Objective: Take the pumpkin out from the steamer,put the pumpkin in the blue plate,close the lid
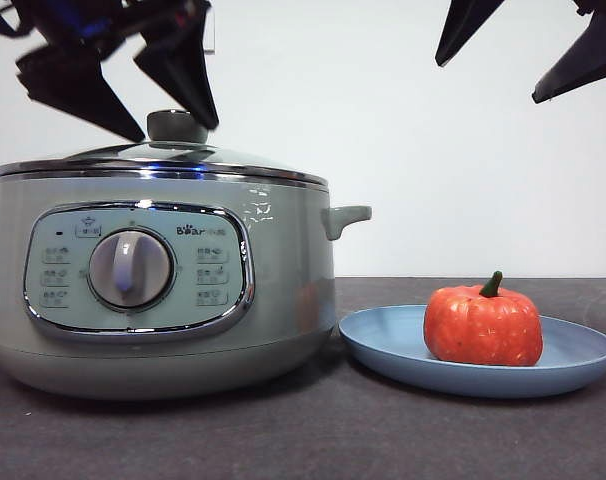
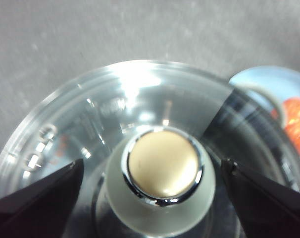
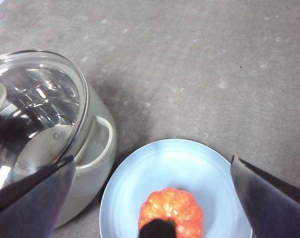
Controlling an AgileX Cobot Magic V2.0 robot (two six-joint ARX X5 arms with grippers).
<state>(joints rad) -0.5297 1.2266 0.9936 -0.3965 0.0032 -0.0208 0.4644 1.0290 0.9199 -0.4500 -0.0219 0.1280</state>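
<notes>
The pumpkin (image 1: 483,325) (image 3: 172,210) sits upright on the blue plate (image 1: 573,355) (image 3: 165,163), to the right of the steamer (image 1: 163,290) (image 3: 93,163). The glass lid (image 1: 163,160) (image 2: 115,104) (image 3: 31,109) rests on the steamer. My left gripper (image 1: 178,130) (image 2: 152,183) is open just above the lid, its jaws on either side of the pale green knob (image 1: 176,125) (image 2: 163,168) without touching it. My right gripper (image 1: 487,80) (image 3: 153,157) hangs open high above the plate and the pumpkin, holding nothing.
The dark grey table (image 1: 383,440) (image 3: 199,59) runs around the steamer and the plate. One steamer side handle (image 1: 345,217) (image 3: 98,144) sticks out toward the plate. A white wall stands behind.
</notes>
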